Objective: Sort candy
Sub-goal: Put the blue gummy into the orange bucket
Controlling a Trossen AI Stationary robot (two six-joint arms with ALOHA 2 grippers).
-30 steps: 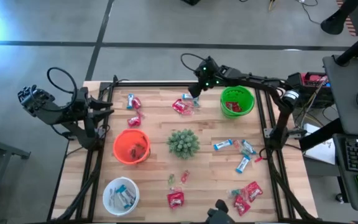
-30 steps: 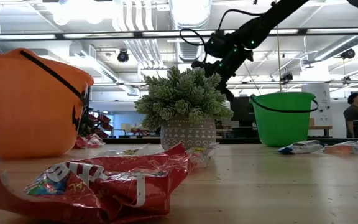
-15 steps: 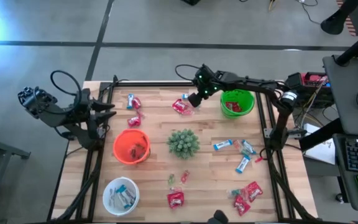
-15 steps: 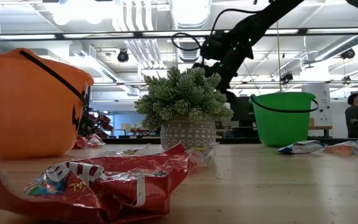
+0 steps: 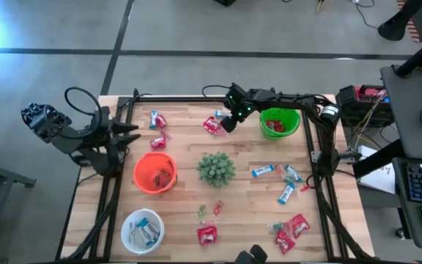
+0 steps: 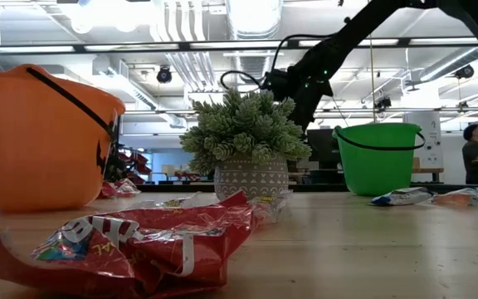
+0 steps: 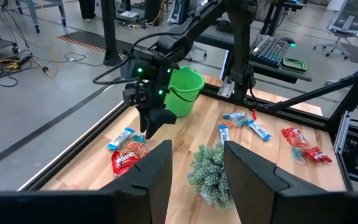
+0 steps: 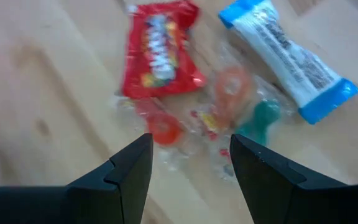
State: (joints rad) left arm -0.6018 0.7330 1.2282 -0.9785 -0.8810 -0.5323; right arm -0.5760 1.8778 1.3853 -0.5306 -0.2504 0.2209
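Right gripper (image 5: 226, 125) hangs fingers wide over a red packet (image 5: 212, 125) and blue-and-white bar (image 5: 219, 114) near the worktop's far edge. Left gripper (image 5: 127, 133), half open and empty, sits at the left edge.

The table (image 5: 182, 150) is pale wood in light planks, framed by black rails. Near its far right corner stands a bright green bucket (image 5: 280, 119) with red packets inside. Toward the left edge sits an orange bucket (image 5: 154, 173), and by the near left corner a white bucket (image 5: 142, 229) holding blue-and-white bars. At the middle a plant (image 5: 216, 168) shows dusty green, its pot (image 6: 251, 178) grey with a pale zigzag pattern. The candy (image 8: 160, 48) is red packets, blue-and-white bars (image 8: 289, 56), and small orange, green and pink pieces in clear wrap. Both arms are black
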